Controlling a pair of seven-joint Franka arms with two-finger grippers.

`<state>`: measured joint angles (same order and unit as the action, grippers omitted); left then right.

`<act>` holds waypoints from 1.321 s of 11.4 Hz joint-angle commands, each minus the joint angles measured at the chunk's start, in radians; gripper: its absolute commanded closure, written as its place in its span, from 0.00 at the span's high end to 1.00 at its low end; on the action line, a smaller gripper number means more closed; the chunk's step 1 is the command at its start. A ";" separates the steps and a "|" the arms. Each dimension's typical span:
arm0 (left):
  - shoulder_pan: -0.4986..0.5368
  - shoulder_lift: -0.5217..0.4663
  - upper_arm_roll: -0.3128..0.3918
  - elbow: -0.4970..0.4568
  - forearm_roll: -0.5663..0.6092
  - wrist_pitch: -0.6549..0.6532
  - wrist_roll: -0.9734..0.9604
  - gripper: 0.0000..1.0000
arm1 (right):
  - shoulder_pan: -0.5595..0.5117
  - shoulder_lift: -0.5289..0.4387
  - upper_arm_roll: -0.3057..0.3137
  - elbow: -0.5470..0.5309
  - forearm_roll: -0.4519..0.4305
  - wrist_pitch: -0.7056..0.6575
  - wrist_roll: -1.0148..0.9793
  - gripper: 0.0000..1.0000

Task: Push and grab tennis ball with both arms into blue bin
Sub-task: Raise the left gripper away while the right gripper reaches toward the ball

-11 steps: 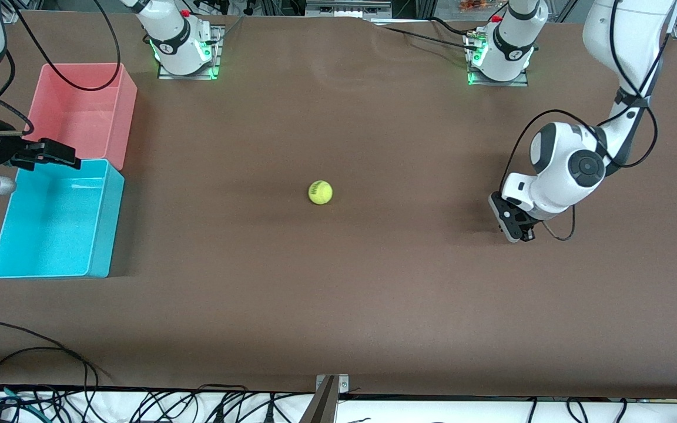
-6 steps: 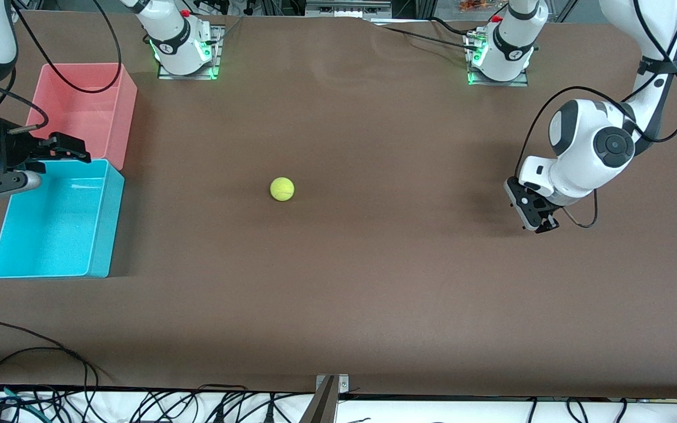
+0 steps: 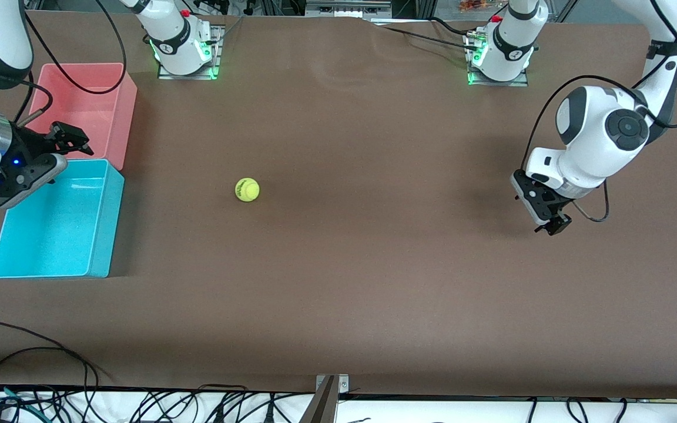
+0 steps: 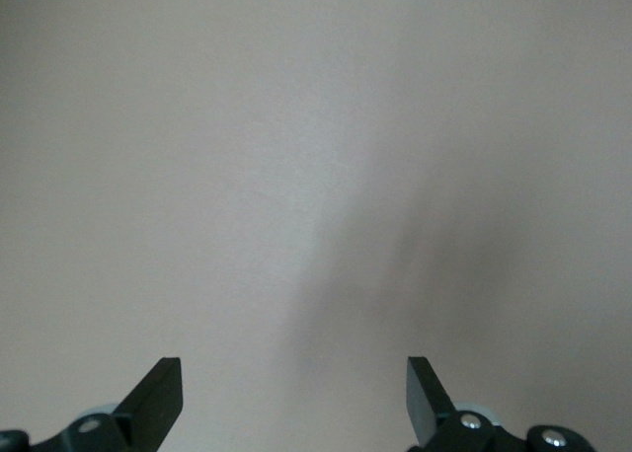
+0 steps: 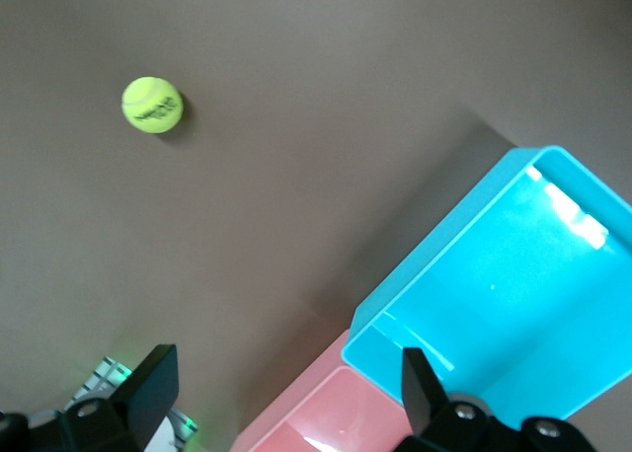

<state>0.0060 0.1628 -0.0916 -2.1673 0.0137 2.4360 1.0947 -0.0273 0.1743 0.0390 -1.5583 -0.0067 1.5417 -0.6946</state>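
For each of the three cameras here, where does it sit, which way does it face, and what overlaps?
Front view: high, facing both arms' bases; shows tennis ball, blue bin, pink bin, left end effector, right end effector.
Left wrist view: looks down past open fingers at bare table.
Right wrist view: open fingers, ball, both bins.
Shared: ball and bins, front and right wrist.

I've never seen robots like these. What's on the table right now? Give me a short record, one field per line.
ball: tennis ball lying free on the brown table, untouched
blue bin: empty, at the right arm's end of the table
pink bin: empty, touching the blue bin, farther from the camera
right gripper: fingers open, over where the bins meet
left gripper: fingers open, holding nothing, well above bare table at the left arm's end
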 commanded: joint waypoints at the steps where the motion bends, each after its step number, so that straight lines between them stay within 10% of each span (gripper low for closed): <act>1: 0.008 -0.109 0.001 -0.022 0.015 -0.006 0.005 1.00 | 0.007 -0.009 -0.001 -0.044 -0.022 0.011 -0.102 1.00; 5: 0.009 -0.170 0.004 0.050 0.022 -0.130 0.007 1.00 | 0.010 -0.015 0.001 -0.090 -0.021 0.037 -0.191 1.00; 9: 0.008 -0.219 0.007 0.190 0.023 -0.409 -0.021 1.00 | 0.033 -0.134 0.048 -0.352 -0.015 0.240 -0.145 1.00; 15: -0.030 -0.223 0.064 0.422 0.025 -0.802 -0.348 1.00 | 0.033 -0.251 0.156 -0.620 -0.015 0.400 0.372 1.00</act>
<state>0.0120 -0.0649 -0.0521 -1.7988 0.0137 1.7291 0.9340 0.0100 -0.0083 0.1691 -2.0475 -0.0113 1.8401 -0.4071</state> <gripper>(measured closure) 0.000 0.000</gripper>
